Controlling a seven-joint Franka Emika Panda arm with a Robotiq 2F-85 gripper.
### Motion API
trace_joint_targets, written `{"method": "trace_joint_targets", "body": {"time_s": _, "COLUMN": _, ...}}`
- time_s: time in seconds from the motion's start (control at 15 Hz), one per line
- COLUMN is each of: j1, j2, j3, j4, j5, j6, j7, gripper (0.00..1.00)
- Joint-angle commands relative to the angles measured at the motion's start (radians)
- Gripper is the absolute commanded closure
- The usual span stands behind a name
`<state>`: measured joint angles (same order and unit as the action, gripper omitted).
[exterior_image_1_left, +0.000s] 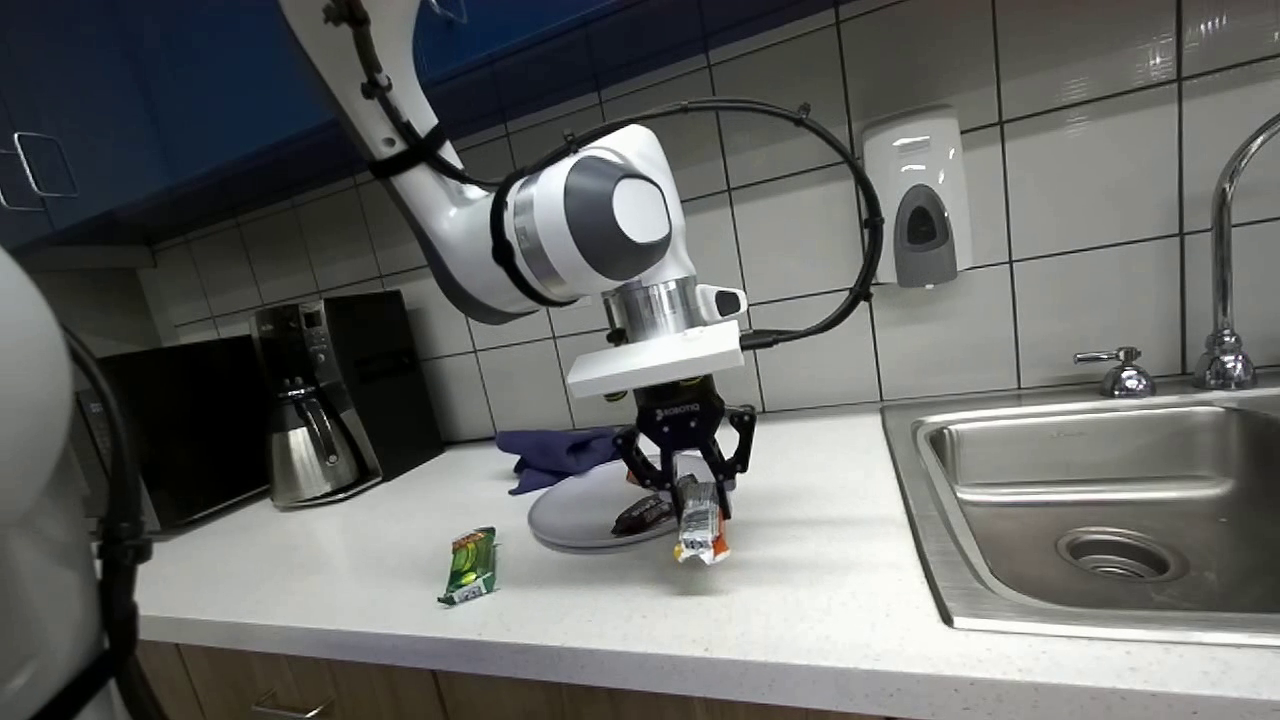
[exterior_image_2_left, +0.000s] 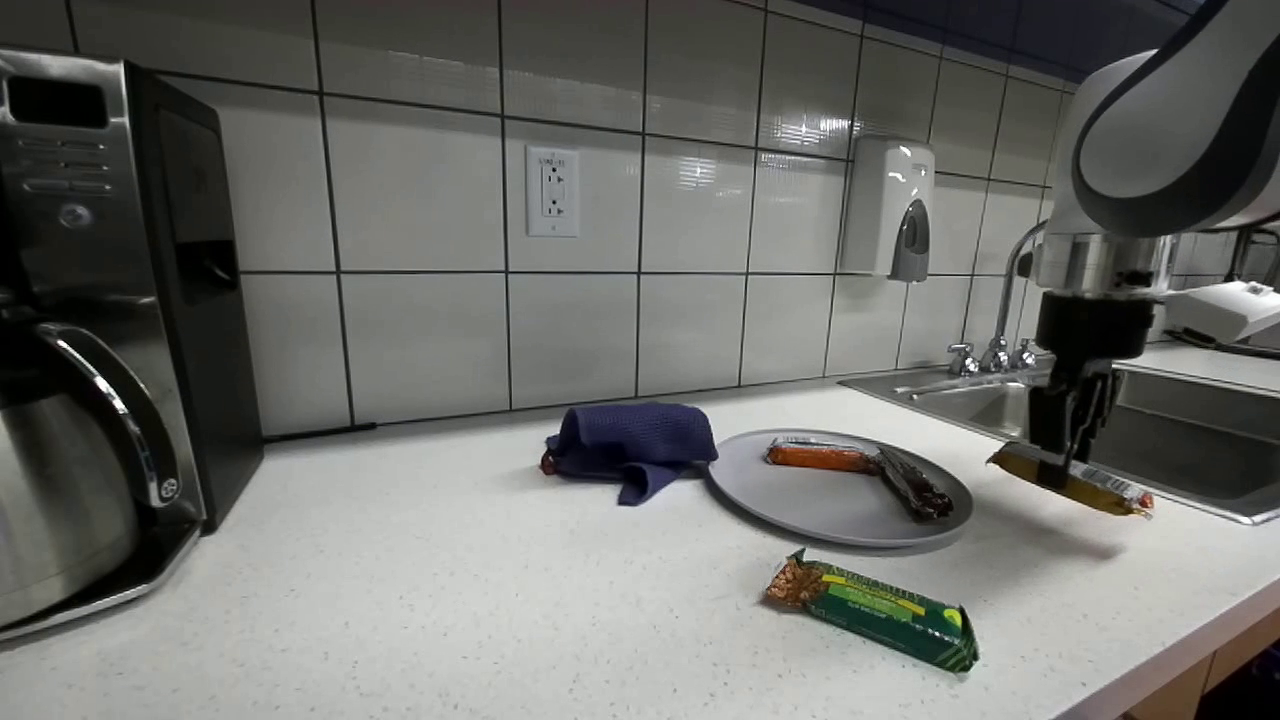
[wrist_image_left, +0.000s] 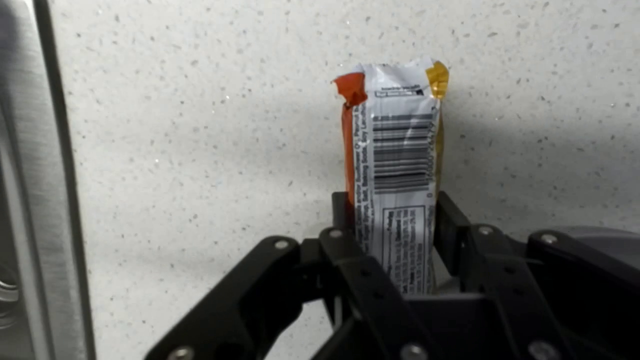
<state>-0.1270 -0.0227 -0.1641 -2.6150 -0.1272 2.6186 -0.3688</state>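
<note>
Muted light; glare on tiles (exterior_image_2_left: 697, 190); soft shadows on counter (exterior_image_2_left: 450, 600).

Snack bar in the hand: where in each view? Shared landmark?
In an exterior view: held snack bar, just right of centre, lower half.
In an exterior view: held snack bar, lower right.
In the wrist view: held snack bar, right of centre, barcode showing.
Shared landmark: steel sink, right side in both exterior views, left edge in wrist view.

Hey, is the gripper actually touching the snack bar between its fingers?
Touching. The wrist view shows the gripper closed on the snack bar, its fingers against both long sides.
</note>
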Motion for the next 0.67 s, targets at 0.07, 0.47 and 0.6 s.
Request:
{"method": "trace_joint_targets", "body": {"time_s": 0.07, "j1": 0.03, "j2": -0.011, "j3": 0.036, "j4": 0.036, "j5": 0.053, "j6": -0.034, "j7": -0.035, "gripper": 0.83}}
{"method": "trace_joint_targets", "body": {"time_s": 0.47, "j1": 0.071, "j2": 0.034, "j3": 0.074, "j4": 0.095, "j5": 0.102, "j6": -0.022, "j7": -0.004, "gripper": 0.83}}
{"method": "trace_joint_targets", "body": {"time_s": 0.6, "j1": 0.08, "j2": 0.051, "j3": 0.085, "j4": 0.117, "j5": 0.105, "j6": -0.015, "j7": 0.034, "gripper": 0.83}}
